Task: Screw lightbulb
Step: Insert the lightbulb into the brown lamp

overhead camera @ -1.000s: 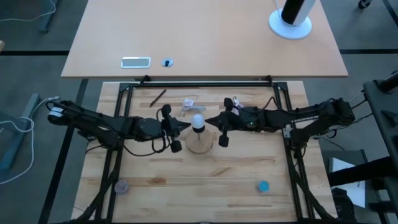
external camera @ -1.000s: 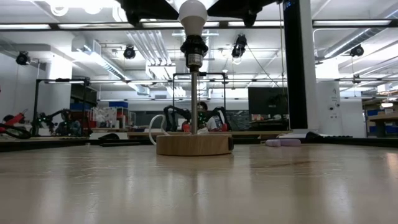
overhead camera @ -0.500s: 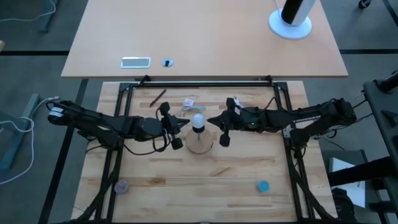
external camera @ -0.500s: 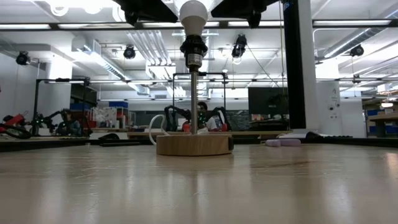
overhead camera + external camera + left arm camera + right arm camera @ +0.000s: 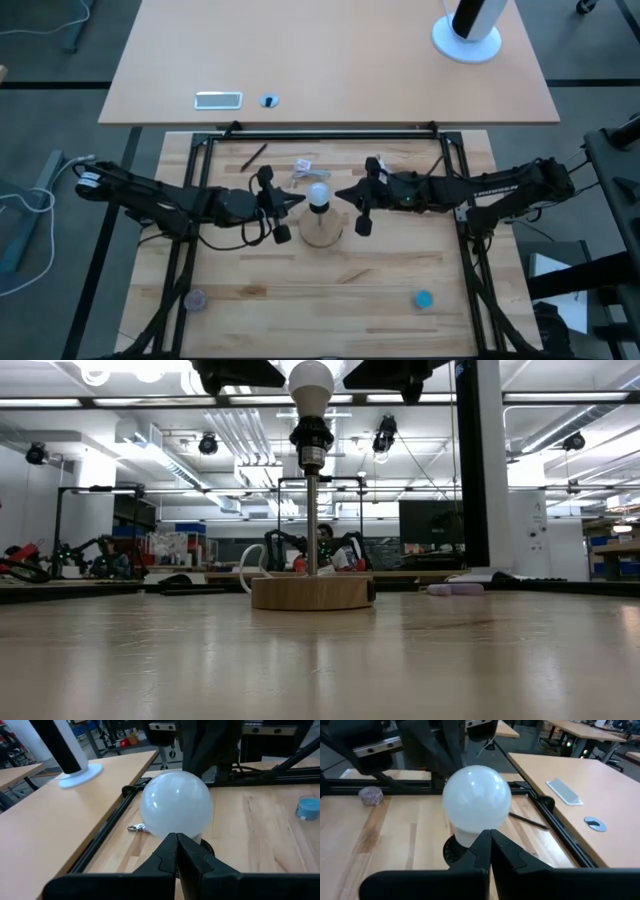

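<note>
The white frosted lightbulb (image 5: 318,194) stands upright in the black socket (image 5: 312,435), which tops a thin post on the round wooden disc (image 5: 321,228); the disc rests flat on the table. My left gripper (image 5: 301,200) is shut, level, with its tips close beside the bulb on the table's left side (image 5: 175,839). My right gripper (image 5: 338,193) is shut and level, with its tips a little way off the bulb on the right side (image 5: 489,836). In the low view both grippers show at the top, either side of the bulb (image 5: 311,382). My left gripper's shut fingertips stand level at the bulb's left side (image 5: 170,827), coming from the table's left. I cannot tell whether they touch it.
A bundled white cord (image 5: 305,168) and a black pen (image 5: 253,155) lie beyond the disc. A greyish lump (image 5: 195,298) and a blue cap (image 5: 424,298) lie toward the near edge. The black frame rail (image 5: 320,132) bounds the far side.
My right gripper has drawn back a little toward the table's right edge, away from the bulb, still shut. The bulb and the disc stand as before.
</note>
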{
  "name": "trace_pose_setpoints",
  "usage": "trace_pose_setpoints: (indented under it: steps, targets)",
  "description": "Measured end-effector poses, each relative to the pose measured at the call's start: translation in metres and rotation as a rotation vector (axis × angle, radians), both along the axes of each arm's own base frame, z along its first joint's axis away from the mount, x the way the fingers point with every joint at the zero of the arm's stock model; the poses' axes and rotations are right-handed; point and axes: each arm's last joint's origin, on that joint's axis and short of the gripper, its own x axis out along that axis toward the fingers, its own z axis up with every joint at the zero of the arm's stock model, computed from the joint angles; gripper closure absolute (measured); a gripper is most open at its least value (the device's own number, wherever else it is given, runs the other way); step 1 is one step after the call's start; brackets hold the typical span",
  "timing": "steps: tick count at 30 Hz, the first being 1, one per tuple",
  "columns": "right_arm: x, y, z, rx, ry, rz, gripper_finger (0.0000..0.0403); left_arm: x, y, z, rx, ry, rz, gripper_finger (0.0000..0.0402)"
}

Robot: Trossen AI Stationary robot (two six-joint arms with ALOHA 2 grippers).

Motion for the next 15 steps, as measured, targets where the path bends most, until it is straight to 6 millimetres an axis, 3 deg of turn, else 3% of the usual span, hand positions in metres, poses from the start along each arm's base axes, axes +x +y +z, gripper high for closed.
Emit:
trace_pose_setpoints:
  steps: [15]
  targets:
    - [0.0099, -0.0088, -0.0074, -0.014, 0.002, -0.03, 0.0403, -0.0001, -0.0001, -0.0005, -0.023, -0.006, 0.008, 0.0401]
